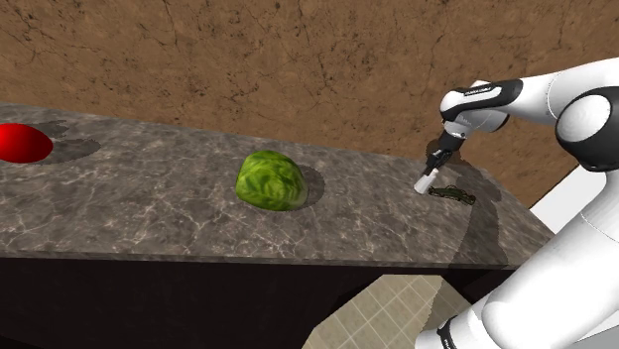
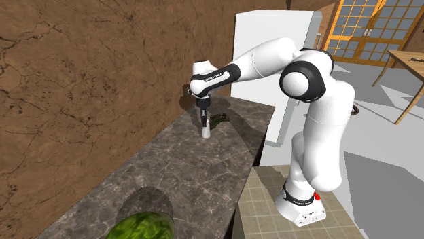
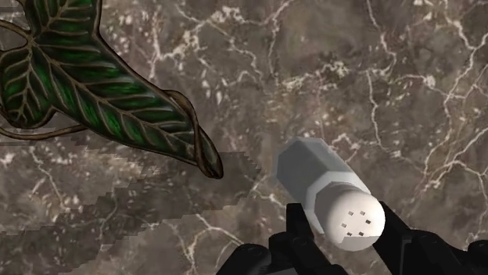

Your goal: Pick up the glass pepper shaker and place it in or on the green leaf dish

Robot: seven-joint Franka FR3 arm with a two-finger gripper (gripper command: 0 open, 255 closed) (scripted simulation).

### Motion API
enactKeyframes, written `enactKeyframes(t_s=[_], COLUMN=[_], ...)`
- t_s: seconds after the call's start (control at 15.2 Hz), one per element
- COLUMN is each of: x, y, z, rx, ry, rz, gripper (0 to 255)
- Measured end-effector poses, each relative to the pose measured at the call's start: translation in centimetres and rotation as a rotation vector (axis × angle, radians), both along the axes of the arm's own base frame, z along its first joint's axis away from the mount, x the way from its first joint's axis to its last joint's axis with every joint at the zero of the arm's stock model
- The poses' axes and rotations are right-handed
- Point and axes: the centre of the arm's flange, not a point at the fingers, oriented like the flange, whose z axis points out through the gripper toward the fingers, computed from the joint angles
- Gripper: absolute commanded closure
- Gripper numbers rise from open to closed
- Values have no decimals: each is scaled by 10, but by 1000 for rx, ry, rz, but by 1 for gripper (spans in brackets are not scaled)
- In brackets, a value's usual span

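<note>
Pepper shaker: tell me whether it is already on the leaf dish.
No, the pepper shaker is clasped in the gripper over bare counter, apart from the leaf dish.

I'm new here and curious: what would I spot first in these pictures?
The big white arm reaches over the marbled counter, its black end effector clasping a white shaker near the green leaf dish. Then the green leafy ball mid-counter and a bright red thing at the shoulder view's far left.

Even bright light, soft shadows on counter (image 1: 129, 213)
</note>
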Motion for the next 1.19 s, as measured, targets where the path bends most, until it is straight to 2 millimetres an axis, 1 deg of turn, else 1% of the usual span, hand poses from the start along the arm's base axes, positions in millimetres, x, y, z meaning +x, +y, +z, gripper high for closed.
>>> enactKeyframes(t_s=[0.13, 0.92, 0.99, 1.06, 1.19], x=[0, 0, 0, -2, -12], y=[-2, 0, -1, -6, -24], z=[11, 76, 78, 81, 88], rx=[0, 0, 0, 0, 0], ry=[0, 0, 0, 0, 0], rz=[0, 0, 0, 0, -1], gripper=[255, 255, 255, 255, 255])
